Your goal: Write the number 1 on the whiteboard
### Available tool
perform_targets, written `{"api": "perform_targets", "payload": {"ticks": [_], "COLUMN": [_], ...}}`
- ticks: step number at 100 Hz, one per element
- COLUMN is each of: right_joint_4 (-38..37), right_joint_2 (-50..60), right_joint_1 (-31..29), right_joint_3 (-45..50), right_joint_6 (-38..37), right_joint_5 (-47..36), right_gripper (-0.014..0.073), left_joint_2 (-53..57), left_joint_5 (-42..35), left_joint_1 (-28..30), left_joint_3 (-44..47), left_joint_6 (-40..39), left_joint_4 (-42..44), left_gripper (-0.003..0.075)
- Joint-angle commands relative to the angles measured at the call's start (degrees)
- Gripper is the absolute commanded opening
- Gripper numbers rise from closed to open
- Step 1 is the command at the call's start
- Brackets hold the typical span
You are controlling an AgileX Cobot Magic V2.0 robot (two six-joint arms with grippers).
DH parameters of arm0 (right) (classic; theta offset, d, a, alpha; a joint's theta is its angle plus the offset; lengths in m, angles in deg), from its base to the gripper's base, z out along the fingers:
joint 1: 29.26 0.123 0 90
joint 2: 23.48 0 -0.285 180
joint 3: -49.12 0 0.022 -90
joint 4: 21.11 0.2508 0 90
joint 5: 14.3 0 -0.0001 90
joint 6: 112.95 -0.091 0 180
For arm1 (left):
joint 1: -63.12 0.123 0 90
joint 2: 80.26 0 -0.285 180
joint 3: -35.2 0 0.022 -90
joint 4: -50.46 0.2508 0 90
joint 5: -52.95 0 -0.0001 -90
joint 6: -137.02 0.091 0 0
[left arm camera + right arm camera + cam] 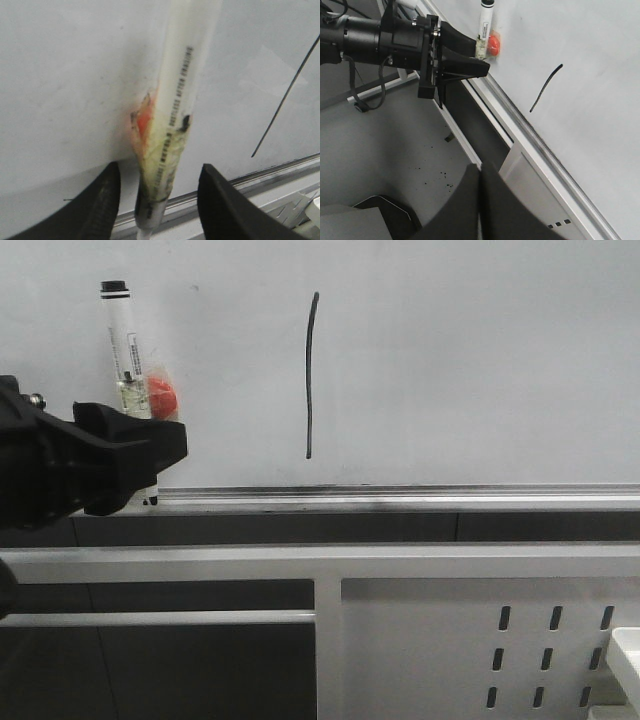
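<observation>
The number 1 is a thin dark, slightly curved stroke on the whiteboard; the stroke also shows in the right wrist view. Left of it a white-barrelled marker with a black cap and a red blob stands upright against the board, its lower end on the silver rail. My left gripper is open. Its black fingers stand on either side of the marker's lower part with a gap on each side. My right gripper is shut on nothing, back from the board.
Below the rail runs a white metal frame with a perforated panel at the lower right. A white tray corner shows at the right edge. The left arm reaches in along the board's lower edge.
</observation>
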Motion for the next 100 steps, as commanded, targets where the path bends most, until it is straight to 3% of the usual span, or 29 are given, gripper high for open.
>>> {"api": "perform_targets", "payload": {"ticks": [1,48,61,75,87,100], "right_joint_4": [-0.46,-0.46,-1.56,-2.67,-3.19,-3.71], "right_joint_2": [0.51,1.58,6.32,15.04,24.21,32.99], "right_joint_1": [-0.33,-0.33,-0.33,-0.33,-0.33,-0.33], "right_joint_3": [-1.5,-1.26,1.12,8.14,18.66,30.51], "right_joint_6": [0.0,0.0,0.0,0.0,0.0,0.0], "right_joint_5": [-3.76,-3.43,-7.09,-16.66,-28.69,-37.91], "right_gripper": [-0.0063,-0.0063,-0.0056,-0.0055,-0.0055,-0.0056], "left_joint_2": [1.97,6.94,9.47,11.59,13.35,14.98], "left_joint_5": [-13.33,-13.33,-13.33,-13.33,-13.33,-13.33], "left_joint_1": [0.08,0.08,0.08,0.08,0.08,0.08], "left_joint_3": [-0.6,4.51,7.07,10.83,13.87,16.45], "left_joint_6": [-0.44,-0.44,-0.44,-0.54,-0.54,-0.54], "left_joint_4": [-2.73,2.79,6.21,9.49,10.65,10.87], "left_gripper": [0.0353,0.0352,0.0336,0.0189,-0.0023,-0.002]}}
